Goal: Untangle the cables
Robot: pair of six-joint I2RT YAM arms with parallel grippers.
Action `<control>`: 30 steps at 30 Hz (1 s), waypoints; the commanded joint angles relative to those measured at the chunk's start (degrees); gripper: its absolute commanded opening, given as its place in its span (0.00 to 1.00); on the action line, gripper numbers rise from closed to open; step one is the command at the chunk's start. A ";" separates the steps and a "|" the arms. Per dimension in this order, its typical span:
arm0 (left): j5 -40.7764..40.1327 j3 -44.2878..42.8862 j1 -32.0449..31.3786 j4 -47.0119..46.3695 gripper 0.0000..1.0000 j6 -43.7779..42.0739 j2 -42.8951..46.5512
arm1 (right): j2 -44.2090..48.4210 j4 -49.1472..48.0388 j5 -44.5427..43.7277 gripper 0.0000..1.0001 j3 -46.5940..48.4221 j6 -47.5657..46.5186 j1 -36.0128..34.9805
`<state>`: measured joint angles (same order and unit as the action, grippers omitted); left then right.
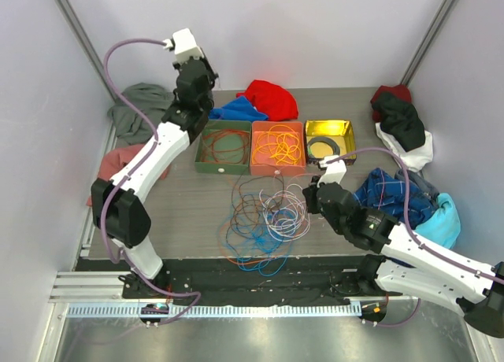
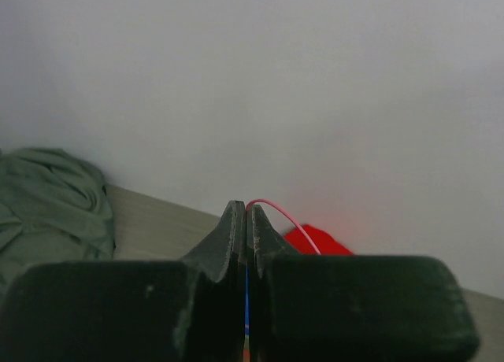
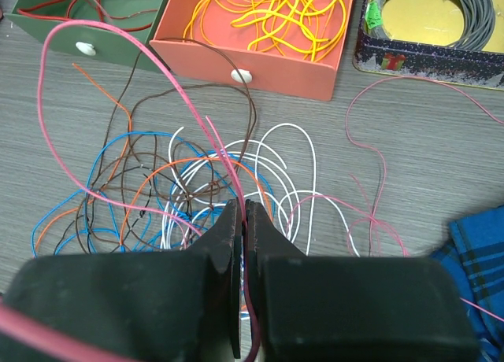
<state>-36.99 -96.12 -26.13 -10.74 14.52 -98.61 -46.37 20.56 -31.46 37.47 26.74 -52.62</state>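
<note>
A tangle of cables (image 1: 264,220), blue, orange, brown, white and pink, lies on the table in front of the trays; it also shows in the right wrist view (image 3: 181,189). My right gripper (image 1: 309,198) sits at the tangle's right edge, shut (image 3: 244,208) on a pink cable (image 3: 118,43) that loops up to the left. My left gripper (image 1: 194,85) is raised at the back, behind the green tray. It is shut (image 2: 246,208) on a thin pink cable (image 2: 287,218) that arcs off to the right.
A green tray (image 1: 223,170) holds red cable, an orange tray (image 1: 276,171) yellow cables, a yellow tin (image 1: 329,124) a black coil. Cloths lie around: grey-green (image 1: 142,106), red (image 1: 272,98), blue (image 1: 236,110), plaid (image 1: 394,197), teal (image 1: 441,220), black (image 1: 402,118).
</note>
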 commanded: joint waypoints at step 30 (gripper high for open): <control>4.39 18.95 -0.15 10.57 0.00 17.82 2.47 | 2.16 -3.59 0.97 0.01 -2.93 2.70 0.50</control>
<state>-32.05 -76.44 -26.15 -1.96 30.83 -93.69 -45.23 19.68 -29.87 34.72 28.91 -52.27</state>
